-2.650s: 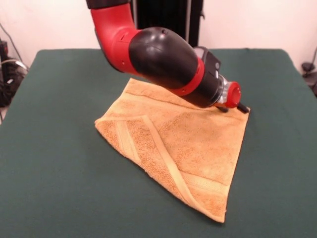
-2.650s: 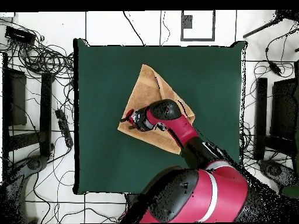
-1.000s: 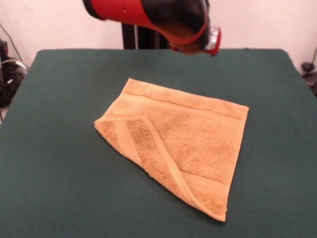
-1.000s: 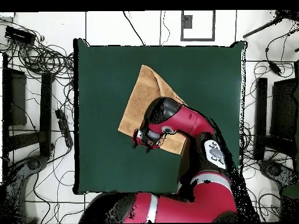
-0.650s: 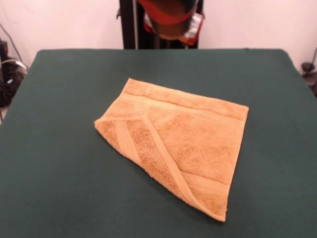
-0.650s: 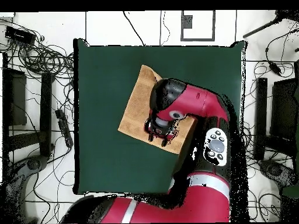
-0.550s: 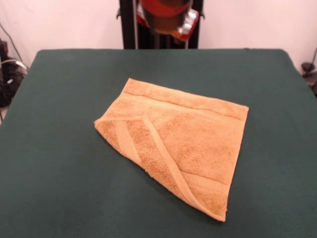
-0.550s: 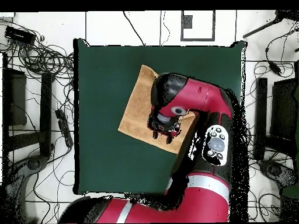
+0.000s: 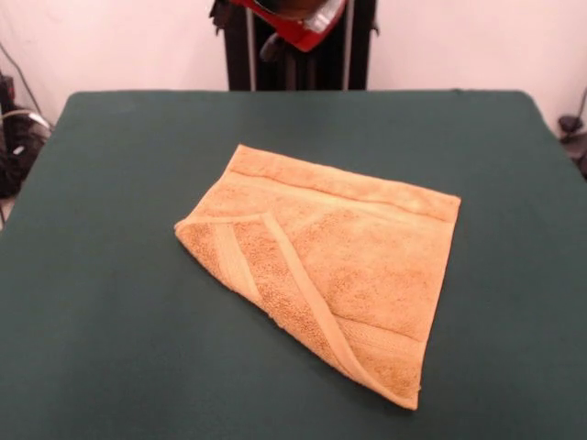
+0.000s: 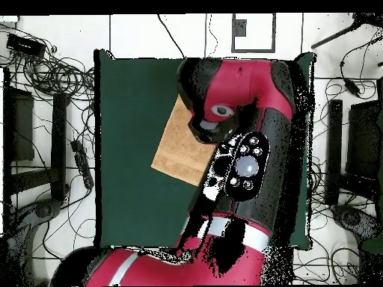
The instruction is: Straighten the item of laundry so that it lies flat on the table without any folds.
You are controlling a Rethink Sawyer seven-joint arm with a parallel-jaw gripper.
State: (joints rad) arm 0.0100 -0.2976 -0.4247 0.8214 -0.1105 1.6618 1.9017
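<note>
The item of laundry point(image 9: 348, 257), a golden-orange towel, lies in the middle of the green table point(image 9: 110, 302). Its near-left part is folded over the rest, so a woven band runs diagonally across the top. In the overhead view the raised red arm point(image 10: 239, 97) covers most of the towel point(image 10: 176, 149); only one side strip shows. The arm's red end point(image 9: 298, 18) is at the top edge of the front view, high above the towel. A dark bit of the gripper point(image 9: 272, 46) hangs below it, well clear of the towel. Nothing is held.
Cables point(image 10: 52, 71) and black stands point(image 10: 335, 149) lie on the floor around the table point(image 10: 135, 97). A black column point(image 9: 358, 46) rises behind the table's far edge.
The arm has left the towel's far right corner, lifted, and moved to the left above the towel. The towel has stayed in place with its fold unchanged.
</note>
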